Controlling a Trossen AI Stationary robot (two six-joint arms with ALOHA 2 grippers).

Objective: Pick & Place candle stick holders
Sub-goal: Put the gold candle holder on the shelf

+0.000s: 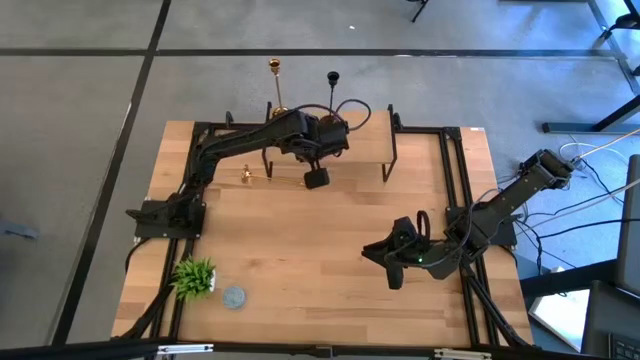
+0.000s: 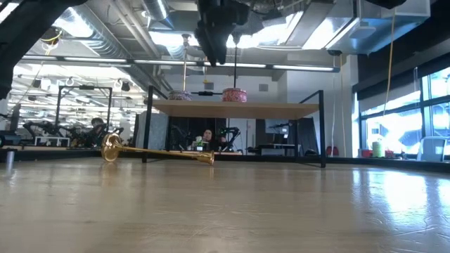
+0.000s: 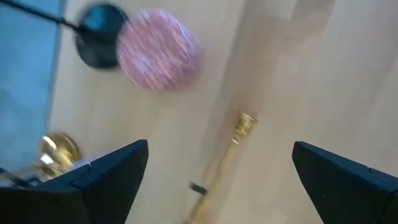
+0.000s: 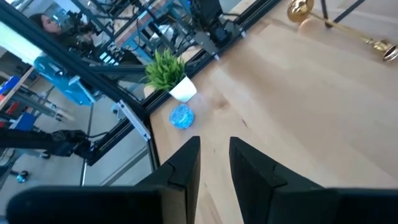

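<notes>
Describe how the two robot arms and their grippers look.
Both arms are dark, almost black, jointed segments with black cables looping alongside. The left gripper has broad, wedge-shaped dark fingers. The right gripper has matching flat black fingers; a small green light glows near its wrist.

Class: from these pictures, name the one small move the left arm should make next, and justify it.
Probably draw the open left gripper back from the shelf, toward the front middle of the table. A gold candlestick and the black candlestick already stand on the shelf.
</notes>
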